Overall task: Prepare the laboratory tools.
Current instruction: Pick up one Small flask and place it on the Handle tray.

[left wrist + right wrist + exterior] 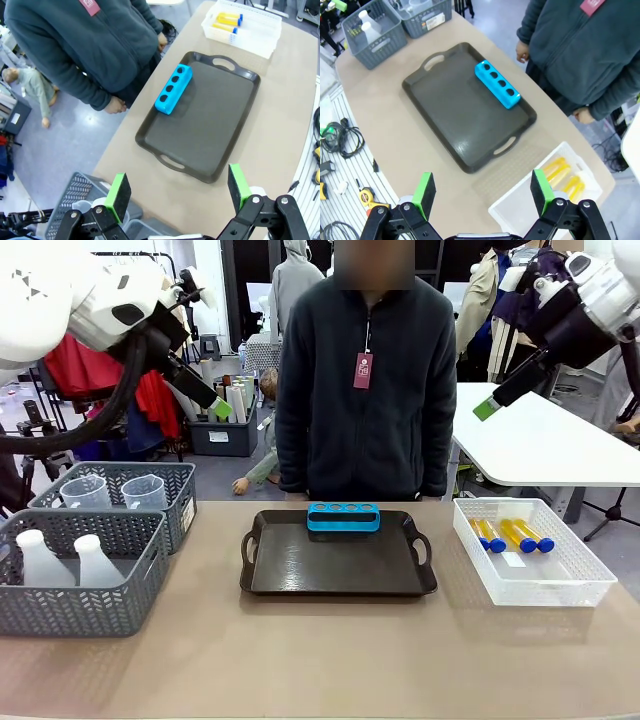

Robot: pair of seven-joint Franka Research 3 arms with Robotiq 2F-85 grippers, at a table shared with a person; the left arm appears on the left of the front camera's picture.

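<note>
Two grey baskets [82, 608] left of rack [343, 517]

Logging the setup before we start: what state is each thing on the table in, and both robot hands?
Blue rack: standing at the tray's far edge, four holes empty.
Tubes: capped, lying in the white bin.
Flasks: two, upright in the near grey basket.
Beakers: two, upright, empty, in the far grey basket.
Tray: bare but for the rack.
Left hand: open, empty.
Right hand: open, empty.
</note>
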